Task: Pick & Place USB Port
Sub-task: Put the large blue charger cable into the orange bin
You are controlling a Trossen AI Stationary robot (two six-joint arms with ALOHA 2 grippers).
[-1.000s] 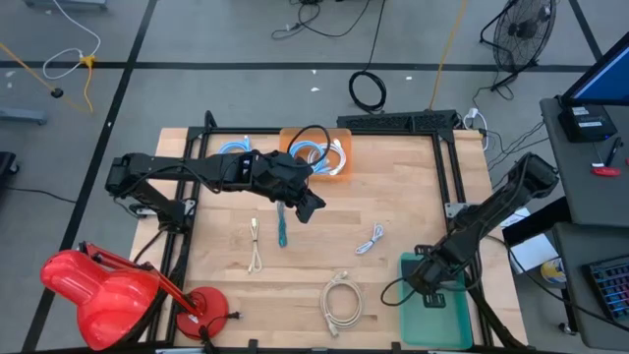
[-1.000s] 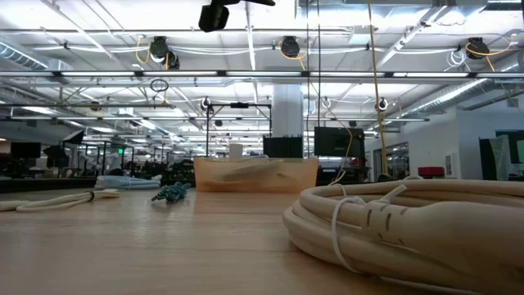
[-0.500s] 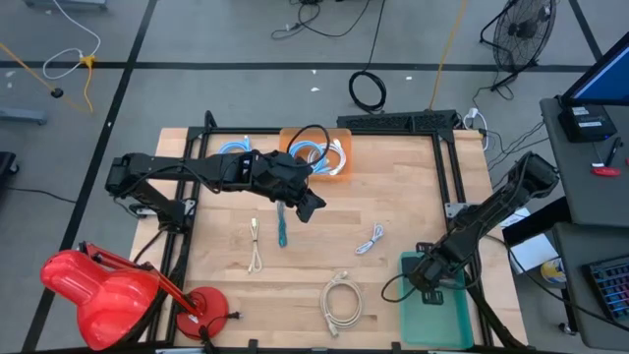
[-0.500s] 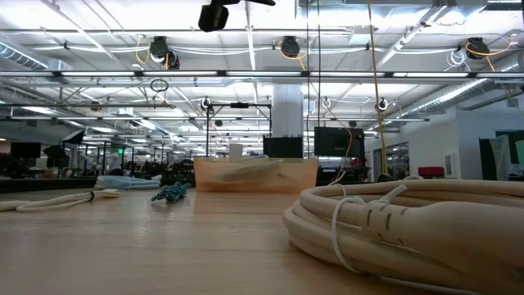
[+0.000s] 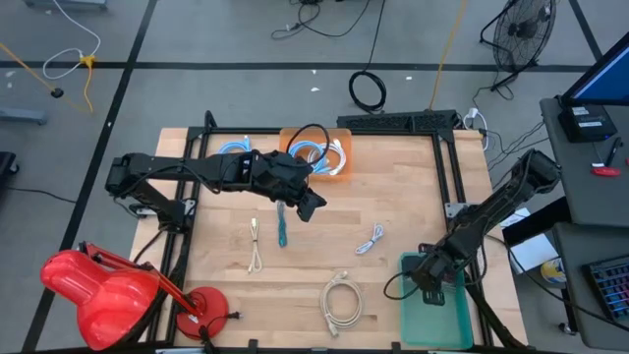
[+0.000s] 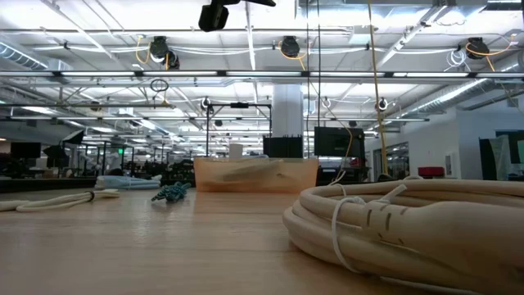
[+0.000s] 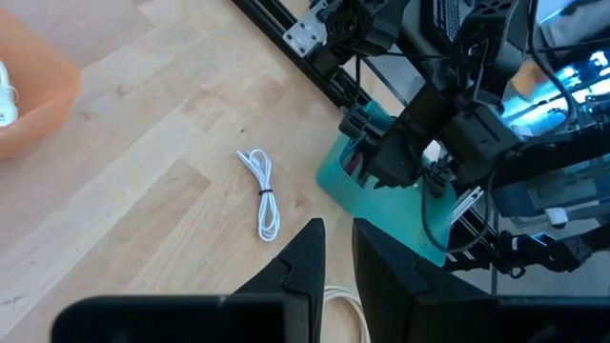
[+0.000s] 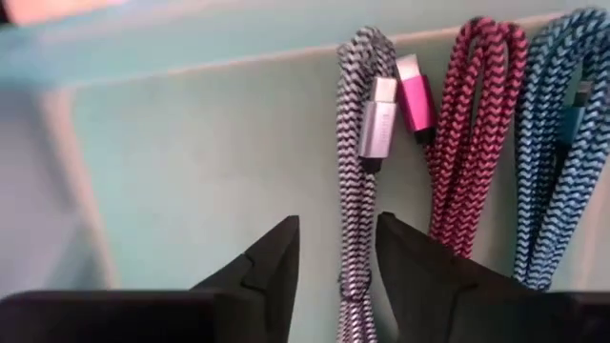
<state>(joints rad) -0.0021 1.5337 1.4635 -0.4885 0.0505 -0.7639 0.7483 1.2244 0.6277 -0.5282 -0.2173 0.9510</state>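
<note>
In the right wrist view, three braided USB cables lie side by side on the floor of the teal tray [image 8: 191,171]: grey [image 8: 367,124], pink [image 8: 467,143] and blue [image 8: 562,143]. My right gripper [image 8: 335,233] hangs over the tray [image 5: 437,320] at the table's near right, open. Its fingers stand on either side of the grey cable's lower run without touching it. My left gripper [image 5: 313,208] hovers mid-table near the orange bin [image 5: 319,152]. Its fingers [image 7: 335,229] are a narrow gap apart with nothing between them.
A teal braided cable [image 5: 282,228], a beige cable [image 5: 256,246], a small white cable [image 5: 371,239] and a cream coil [image 5: 341,300] lie on the wood. The orange bin holds more cables. A red object [image 5: 88,290] stands off the near left corner.
</note>
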